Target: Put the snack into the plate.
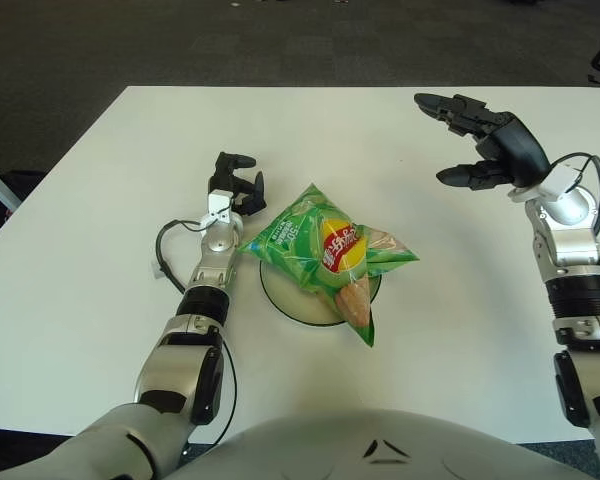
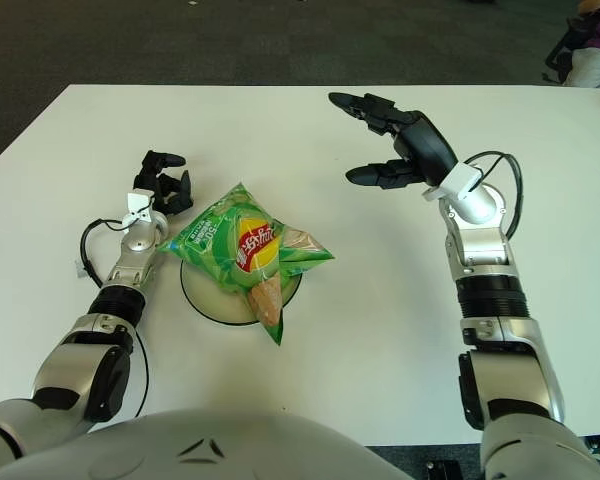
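The snack, a green crisp bag with a red and yellow label, is seen lying across the plate, which is largely covered by it; only the plate's near-left rim and a sliver on the right are left showing. The bag's corners overhang the rim, and its lower tip points toward the robot. The placing step may therefore be judged as done, or all but done.

Just beside the bag's left corner the left hand is held, its fingers curled with nothing gripped; whether a fingertip touches the bag cannot be told from these views. Well apart to the right, the right hand is raised above the white table, its fingers spread wide and nothing held.

If anything is called for next, it is that the left hand be drawn clear without the bag being dragged off the plate.
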